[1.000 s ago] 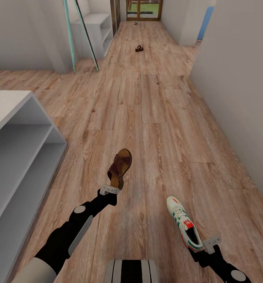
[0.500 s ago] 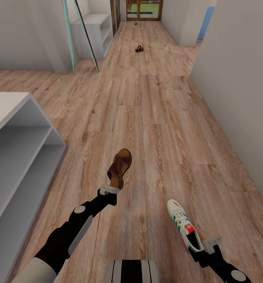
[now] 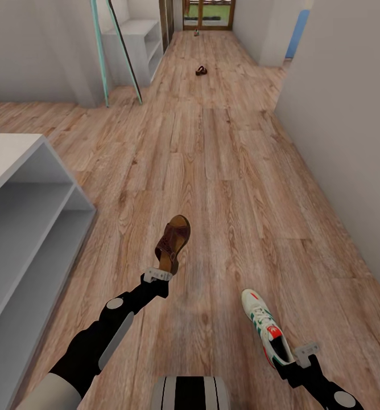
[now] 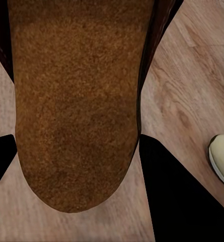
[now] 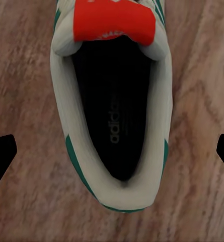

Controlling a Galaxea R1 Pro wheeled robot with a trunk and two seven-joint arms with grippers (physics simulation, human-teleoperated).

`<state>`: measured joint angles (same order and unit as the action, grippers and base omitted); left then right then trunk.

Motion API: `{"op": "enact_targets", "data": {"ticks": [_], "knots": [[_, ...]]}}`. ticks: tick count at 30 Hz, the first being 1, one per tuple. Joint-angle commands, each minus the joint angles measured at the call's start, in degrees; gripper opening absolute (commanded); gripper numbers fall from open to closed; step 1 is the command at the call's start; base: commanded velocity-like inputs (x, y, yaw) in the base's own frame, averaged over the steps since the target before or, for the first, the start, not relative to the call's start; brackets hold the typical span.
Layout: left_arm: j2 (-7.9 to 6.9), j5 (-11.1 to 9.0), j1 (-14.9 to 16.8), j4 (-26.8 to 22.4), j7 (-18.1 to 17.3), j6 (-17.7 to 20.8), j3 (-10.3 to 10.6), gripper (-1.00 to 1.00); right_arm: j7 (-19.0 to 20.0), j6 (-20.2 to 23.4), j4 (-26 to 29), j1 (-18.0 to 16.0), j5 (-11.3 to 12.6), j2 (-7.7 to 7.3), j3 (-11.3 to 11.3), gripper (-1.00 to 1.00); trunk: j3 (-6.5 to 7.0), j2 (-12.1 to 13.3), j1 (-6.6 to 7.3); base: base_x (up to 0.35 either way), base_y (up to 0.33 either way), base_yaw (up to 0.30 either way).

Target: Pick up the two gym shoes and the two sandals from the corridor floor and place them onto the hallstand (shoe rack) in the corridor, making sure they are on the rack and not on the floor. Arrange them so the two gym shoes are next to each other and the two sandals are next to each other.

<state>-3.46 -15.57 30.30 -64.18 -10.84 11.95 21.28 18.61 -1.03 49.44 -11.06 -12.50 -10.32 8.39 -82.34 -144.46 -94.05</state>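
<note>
The left tool (image 3: 160, 272) grips a dark brown leather sandal (image 3: 173, 242); the right tool (image 3: 300, 354) is open over a white green-striped sneaker (image 3: 266, 332), both right of the pale grey-white shoe rack (image 3: 25, 228).

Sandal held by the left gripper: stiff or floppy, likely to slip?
Probably fairly stiff: the sandal stands out from the left gripper without drooping. Slipping seems possible, since it is held at one end. Looks light, though that is a guess.

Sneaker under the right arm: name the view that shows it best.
Head view: the whole sneaker shows, toe to heel, stripes included. Right wrist view gives just its heel opening and red tongue; left wrist view catches a sliver of its toe.
</note>
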Motion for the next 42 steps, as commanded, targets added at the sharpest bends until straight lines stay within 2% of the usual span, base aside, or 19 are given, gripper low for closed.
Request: {"op": "enact_targets", "data": {"ticks": [1,20,37,42], "knots": [[-0.05,-0.4,0.0,-0.1,-0.1,0.4,0.1,-1.00,0.4,-0.1,0.0,0.0,-0.6,0.04,0.2,1.00,-0.04,0.0,0.01,0.042,0.000,0.000],[-0.13,-0.4,0.0,-0.6,-0.1,0.4,0.0,-1.00,0.5,-0.1,0.2,0.0,-0.5,-0.13,0.4,1.00,-0.05,0.0,0.01,0.011,0.000,0.000],[-0.14,-0.4,-0.1,-0.7,-0.1,0.5,-0.1,-1.00,0.4,-0.1,0.3,0.0,-0.5,-0.23,0.4,1.00,-5.07,-0.2,-0.43,0.000,0.000,0.000],[-0.14,-0.4,-0.1,-0.7,-0.1,0.5,-0.1,-1.00,0.4,-0.1,0.3,0.0,-0.5,-0.23,0.4,1.00,-5.46,-0.2,-0.43,0.000,0.000,0.000]]}}
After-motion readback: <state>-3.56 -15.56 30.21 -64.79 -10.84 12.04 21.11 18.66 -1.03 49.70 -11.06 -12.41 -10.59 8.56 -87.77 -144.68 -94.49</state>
